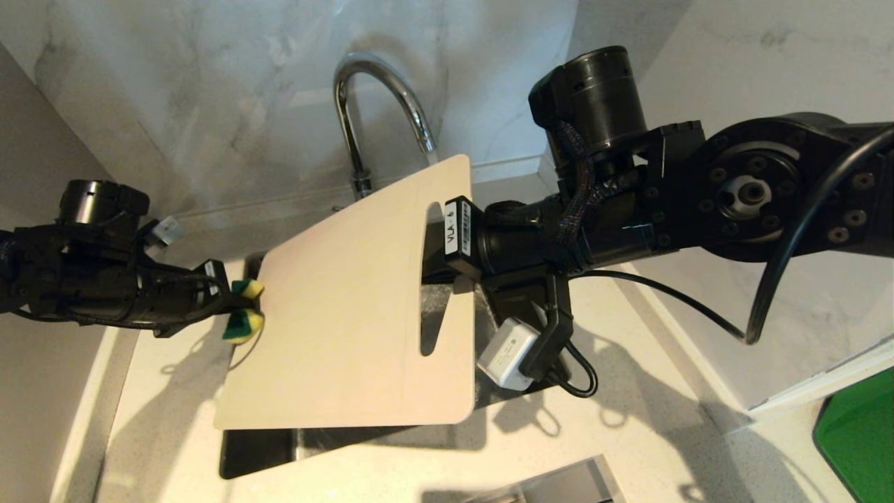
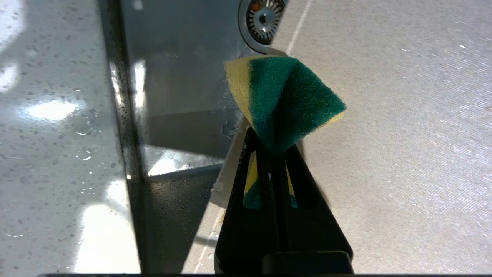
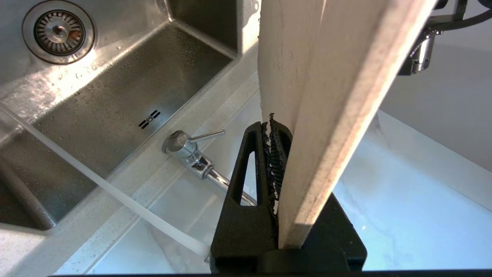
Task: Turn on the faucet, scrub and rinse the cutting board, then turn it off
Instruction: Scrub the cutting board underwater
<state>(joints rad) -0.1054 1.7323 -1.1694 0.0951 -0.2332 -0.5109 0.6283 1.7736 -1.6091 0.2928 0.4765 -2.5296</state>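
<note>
Two arms at work over one sink; places given relative to the sink.

Sink (image 3: 127, 96): steel basin let into a pale speckled tabletop (image 1: 628, 419); drain strainer (image 3: 57, 30) in its floor; droplets on its walls.

Board (image 1: 349, 314): cream, slot handle (image 1: 433, 279) near the short end on the robot's right; held tilted above the sink, covering most of the basin in the head view.

Right end effector (image 1: 457, 244): over the sink's right side, clamped on the board's short edge just beyond the slot; in the right wrist view the board's edge (image 3: 326, 127) sits between the fingers (image 3: 246, 173).

Left end effector (image 1: 234, 304): over the sink's left rim, closed tight on a sponge.

Sponge (image 1: 244, 311): green and yellow, pinched at its middle so the ends flare; at the board's left edge, over the board's face in the left wrist view (image 2: 284, 104); contact cannot be told.

Faucet (image 1: 377, 105): chrome gooseneck behind the sink, its spout end visible just above the board's far edge, near the corner; thin side lever (image 3: 205, 134) at its base.

Water: thin clear stream (image 3: 96, 181) crossing the right wrist view above the sink's rim.

Wall (image 1: 209, 84): grey-veined marble behind the faucet.
</note>
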